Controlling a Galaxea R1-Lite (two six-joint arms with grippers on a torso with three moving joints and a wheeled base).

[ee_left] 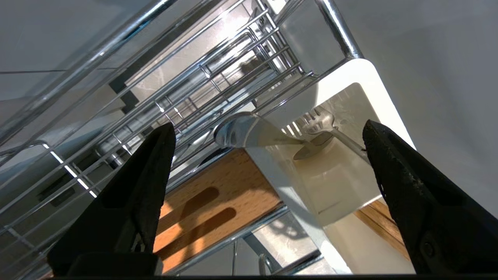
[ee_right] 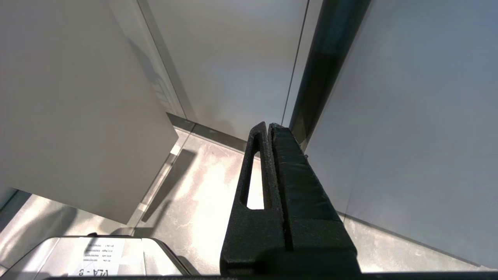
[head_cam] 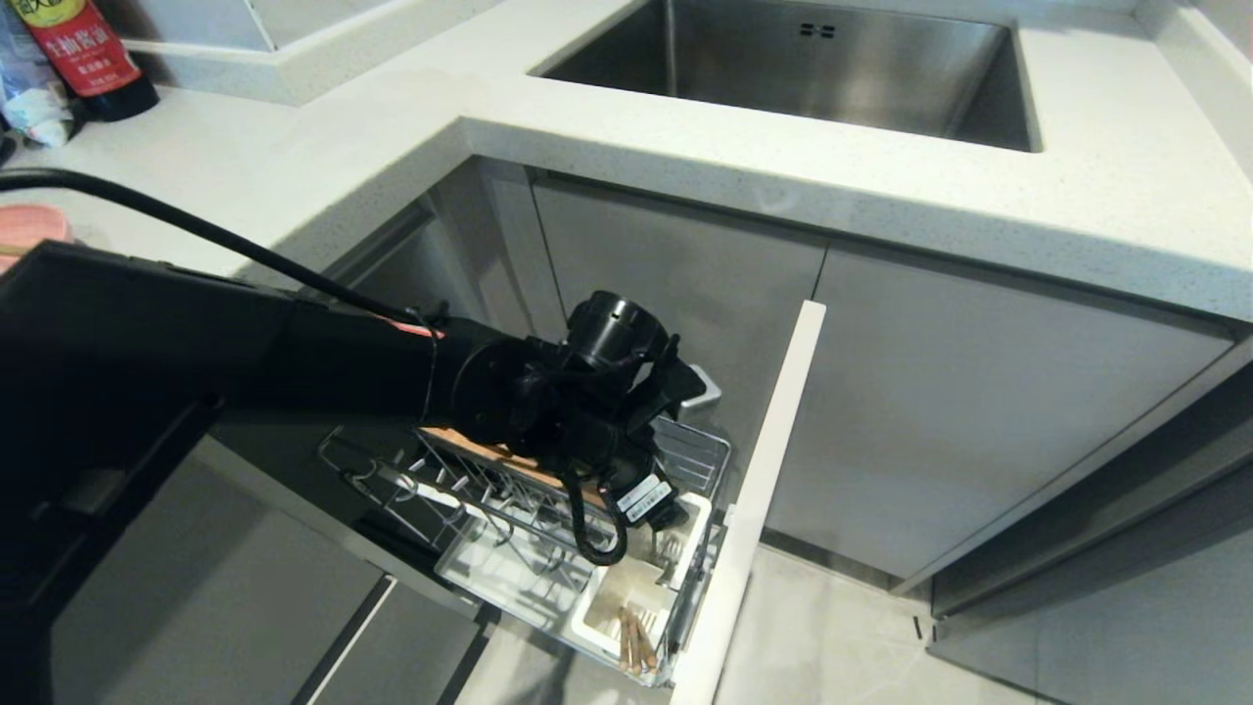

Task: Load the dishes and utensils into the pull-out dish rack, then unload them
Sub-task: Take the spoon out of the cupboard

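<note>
Already the fork (ee_left: 323, 128) and chopsticks (head_cam: 634, 638) are lodged in the utensil caddy (ee_left: 350, 97); nothing is held by the wide-spread left gripper (ee_left: 268, 175); dishes remain unloaded.

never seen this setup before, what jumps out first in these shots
The black left arm reaches over the pulled-out dish rack under the counter, its left gripper open above the white utensil caddy. A silver fork lies in the caddy, tines down, and wooden chopsticks sit in its compartment nearest the floor. The steel sink fills the countertop above, and the right gripper hangs shut near the cabinet fronts.
</note>
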